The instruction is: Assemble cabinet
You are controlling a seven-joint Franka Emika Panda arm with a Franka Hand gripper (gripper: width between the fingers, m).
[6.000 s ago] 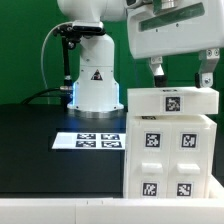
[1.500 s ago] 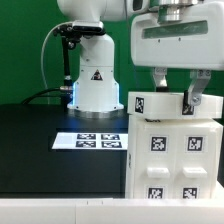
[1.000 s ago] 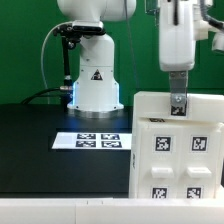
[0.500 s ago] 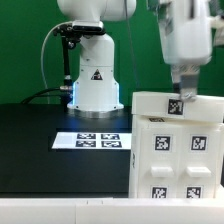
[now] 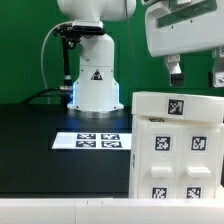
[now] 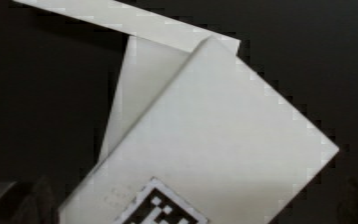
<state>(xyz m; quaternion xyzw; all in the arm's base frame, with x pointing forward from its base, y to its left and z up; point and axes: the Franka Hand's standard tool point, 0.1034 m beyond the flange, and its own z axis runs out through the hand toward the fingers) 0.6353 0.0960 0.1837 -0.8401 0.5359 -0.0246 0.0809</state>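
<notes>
Hovering gripper: the gripper hangs above the cabinet's top edge at the exterior view's right, its fingers spread apart and clear of the white plastic, holding nothing.
Cabinet: the cabinet stands upright on the black table at the exterior view's right, running out of frame at the right, its bottom hidden behind the white front rail.
Cabinet face: flat fronts carry black-and-white square tags; one more tag sits on the top block, below the fingers.
Marker board: the marker board lies flat on the table, just beside the cabinet on the exterior view's left.
Robot base: the white robot base, with a triangle mark, stands behind the marker board against the green backdrop.
Wrist view: white cabinet panels meet along angled edges over a dark background, a tag corner showing at the frame's edge.
</notes>
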